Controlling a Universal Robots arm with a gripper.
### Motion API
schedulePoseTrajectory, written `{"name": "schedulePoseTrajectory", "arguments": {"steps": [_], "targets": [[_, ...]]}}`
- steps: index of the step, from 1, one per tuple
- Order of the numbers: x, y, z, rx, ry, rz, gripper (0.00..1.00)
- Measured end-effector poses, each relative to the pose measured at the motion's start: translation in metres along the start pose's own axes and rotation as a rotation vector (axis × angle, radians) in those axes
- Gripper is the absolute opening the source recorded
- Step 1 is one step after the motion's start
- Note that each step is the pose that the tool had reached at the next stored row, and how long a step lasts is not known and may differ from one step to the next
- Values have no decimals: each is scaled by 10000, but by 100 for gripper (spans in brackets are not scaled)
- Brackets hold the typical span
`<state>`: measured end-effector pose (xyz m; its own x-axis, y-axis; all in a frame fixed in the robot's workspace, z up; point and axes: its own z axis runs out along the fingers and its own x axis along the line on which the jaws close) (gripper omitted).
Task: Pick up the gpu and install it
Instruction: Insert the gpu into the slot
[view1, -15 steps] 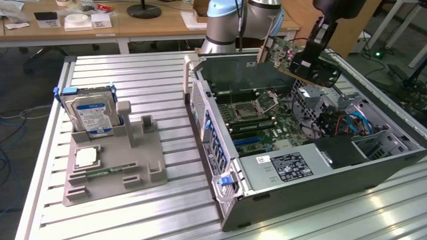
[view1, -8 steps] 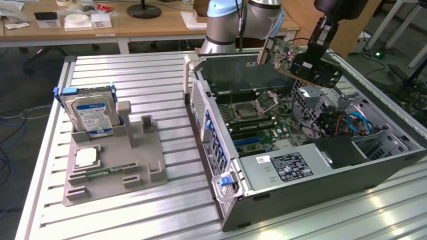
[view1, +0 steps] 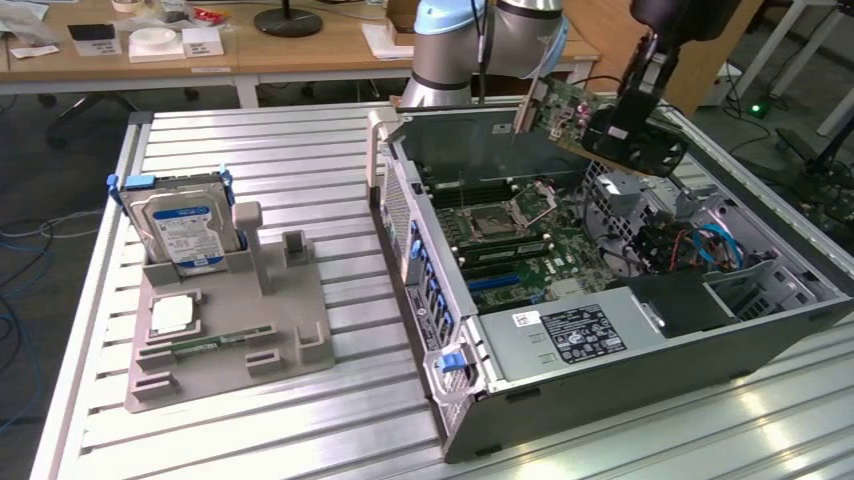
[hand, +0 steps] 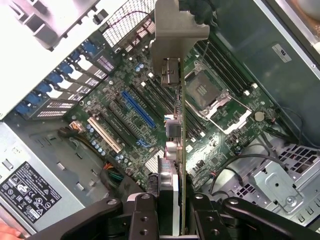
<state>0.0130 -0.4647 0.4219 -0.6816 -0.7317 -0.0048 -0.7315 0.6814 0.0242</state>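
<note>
Above the open computer case (view1: 641, 372), toward one o'clock in the exterior view, the tool (hand: 172, 212) grips the gpu (view1: 567, 100) edge-down over the motherboard (hand: 135, 100); the card looks light, stiff and fragile, best pinched across its upper edge, clear of its contacts.

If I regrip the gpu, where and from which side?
Take the gpu by its top edge, away from the silver bracket, from above, jaws across its flat faces, as the gripper holds it now: the card is thin and hangs edge-down.
</note>
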Motion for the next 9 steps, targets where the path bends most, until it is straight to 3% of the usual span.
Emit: {"name": "schedulePoseTrajectory", "arguments": {"steps": [9], "targets": [[9,-8,-1,-3,22,-822,28]]}}
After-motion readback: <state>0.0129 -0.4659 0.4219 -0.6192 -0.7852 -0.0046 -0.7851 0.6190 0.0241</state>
